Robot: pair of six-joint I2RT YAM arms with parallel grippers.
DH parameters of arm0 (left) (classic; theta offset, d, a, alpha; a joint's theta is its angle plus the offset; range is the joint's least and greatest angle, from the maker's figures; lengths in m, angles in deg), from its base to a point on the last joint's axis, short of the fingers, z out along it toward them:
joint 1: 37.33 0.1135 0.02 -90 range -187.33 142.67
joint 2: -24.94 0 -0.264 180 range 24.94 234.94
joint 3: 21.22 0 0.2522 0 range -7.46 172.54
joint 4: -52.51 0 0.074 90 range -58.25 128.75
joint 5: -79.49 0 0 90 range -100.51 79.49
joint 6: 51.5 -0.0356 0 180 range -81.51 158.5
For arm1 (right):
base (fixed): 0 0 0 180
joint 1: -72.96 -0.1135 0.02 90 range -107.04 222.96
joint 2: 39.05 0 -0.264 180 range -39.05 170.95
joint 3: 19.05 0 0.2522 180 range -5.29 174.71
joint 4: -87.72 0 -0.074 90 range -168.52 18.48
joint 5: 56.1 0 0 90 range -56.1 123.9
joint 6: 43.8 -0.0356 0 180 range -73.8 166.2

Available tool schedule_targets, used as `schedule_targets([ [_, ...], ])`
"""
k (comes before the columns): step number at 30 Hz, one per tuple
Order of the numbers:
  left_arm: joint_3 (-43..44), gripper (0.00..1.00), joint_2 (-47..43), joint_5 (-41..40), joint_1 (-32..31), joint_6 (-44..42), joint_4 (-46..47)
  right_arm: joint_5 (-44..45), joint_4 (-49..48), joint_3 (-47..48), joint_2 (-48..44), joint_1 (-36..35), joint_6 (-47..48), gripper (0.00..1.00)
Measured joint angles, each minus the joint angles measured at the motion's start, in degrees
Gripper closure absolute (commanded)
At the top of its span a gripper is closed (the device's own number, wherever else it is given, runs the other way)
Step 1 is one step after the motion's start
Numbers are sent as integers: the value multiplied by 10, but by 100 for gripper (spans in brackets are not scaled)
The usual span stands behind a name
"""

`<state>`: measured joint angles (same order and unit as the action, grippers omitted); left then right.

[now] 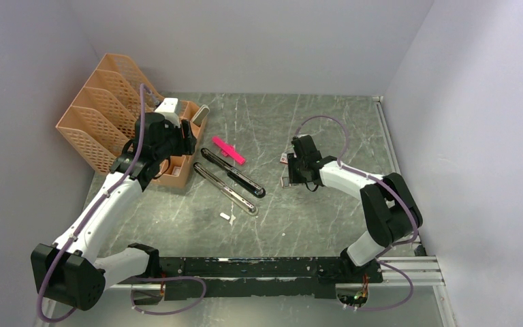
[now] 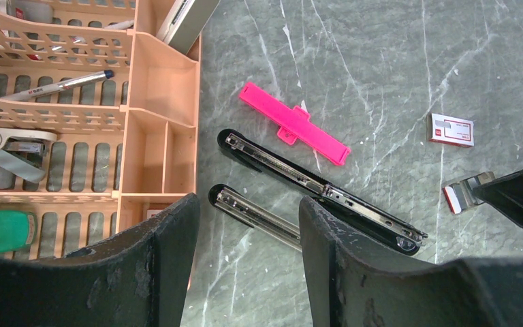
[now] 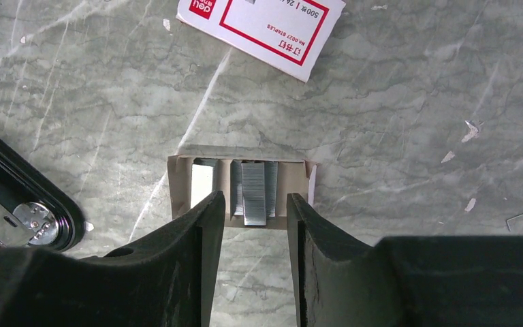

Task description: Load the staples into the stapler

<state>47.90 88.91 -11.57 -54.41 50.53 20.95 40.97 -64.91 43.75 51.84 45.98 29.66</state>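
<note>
staples: silvery strips [image 3: 253,194] packed in an opened card tray [image 3: 180,184], middle of the right wrist view; none shows in the stapler.
box: white sleeve with red print [image 3: 262,27], top of that view, apart from the tray.
stapler: [image 1: 235,178] laid wide open on the table, centre of the top view, left of the tray; its black body and silver rail [image 2: 259,216] lie side by side.
right gripper: [image 3: 254,201] low over the tray, fingers parted and straddling one strip; a sliver of gap shows on either side, so no pinch is visible.
left gripper: [image 2: 248,203] spread with nothing between its fingers, beside the organizer [image 2: 156,82] at the upper left of the top view, looking down on the stapler.
pink piece: [image 2: 293,124] just beside the stapler's upper side, not part of the job.
done so far: stapler top swung open, rail exposed, tray out of its sleeve.
left to do: close on a strip, lift it clear, carry it left to the rail, seat it, shut the top.
progress: early, by my reading; the first pick is only being lined up.
</note>
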Motion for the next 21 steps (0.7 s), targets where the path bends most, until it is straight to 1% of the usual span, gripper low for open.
schedule_targets([
  [21,0,40,0,2,0,0,0,-3,0,0,23,0,0,56],
])
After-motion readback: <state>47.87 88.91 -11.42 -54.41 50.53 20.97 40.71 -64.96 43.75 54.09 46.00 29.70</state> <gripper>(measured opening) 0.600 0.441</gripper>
